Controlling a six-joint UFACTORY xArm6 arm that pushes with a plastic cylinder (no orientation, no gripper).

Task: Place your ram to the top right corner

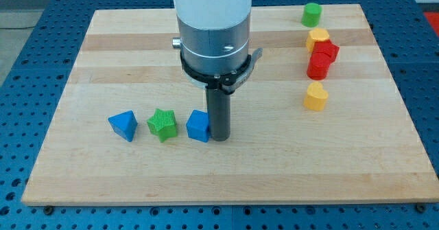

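Your tip (219,138) rests on the wooden board (103,72), touching the right side of the blue cube (198,126); the arm carries no claw, only the rod, so there is nothing to open or close. Left of that cube lie the green star (162,125) and the blue triangular block (124,125). The move to the top right corner appears not yet begun. Next, steer up and right, around the yellow heart-shaped block (315,97), red blocks (322,58), yellow block (317,37) and green block (312,14).

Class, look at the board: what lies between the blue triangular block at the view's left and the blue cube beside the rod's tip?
In the camera view, the green star lies between the blue triangular block and the blue cube. My tip is just right of the cube.
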